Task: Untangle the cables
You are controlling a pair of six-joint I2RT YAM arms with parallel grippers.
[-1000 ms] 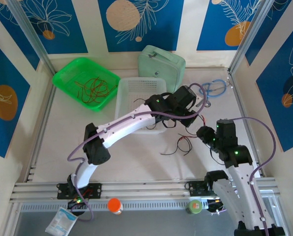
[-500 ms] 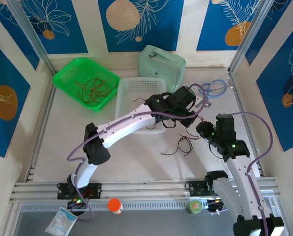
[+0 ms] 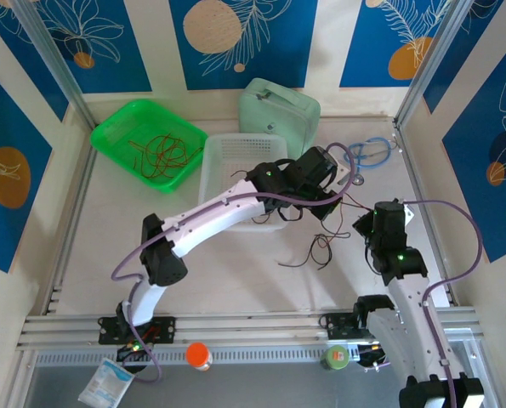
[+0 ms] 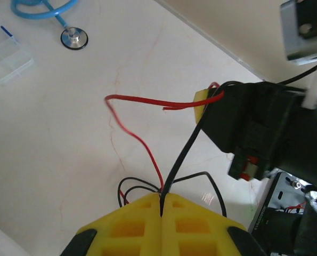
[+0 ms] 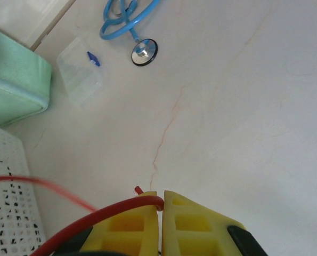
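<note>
The cables are thin red and black wires; a loose tangle (image 3: 316,246) lies on the table between the arms. My left gripper (image 3: 326,208) is shut, and its yellow fingertips (image 4: 147,205) pinch a black cable (image 4: 184,152) and a red cable (image 4: 142,146) at the seam. The red cable loops up and across to my right gripper (image 3: 361,225), whose yellow tip (image 4: 203,101) is close by. In the right wrist view my right gripper (image 5: 161,197) is shut on the end of that red cable (image 5: 121,209), well above the table.
A green tray (image 3: 116,127) at the back left holds more red wires (image 3: 161,153). A white basket (image 3: 235,149) lies partly under my left arm, with a pale green case (image 3: 278,106) behind it. A blue stethoscope (image 3: 367,153) and a small clear box (image 5: 81,74) lie at the back right.
My right gripper has closed onto the red cable and its arm has shifted right and slightly back. My left arm has barely moved and stays shut.
</note>
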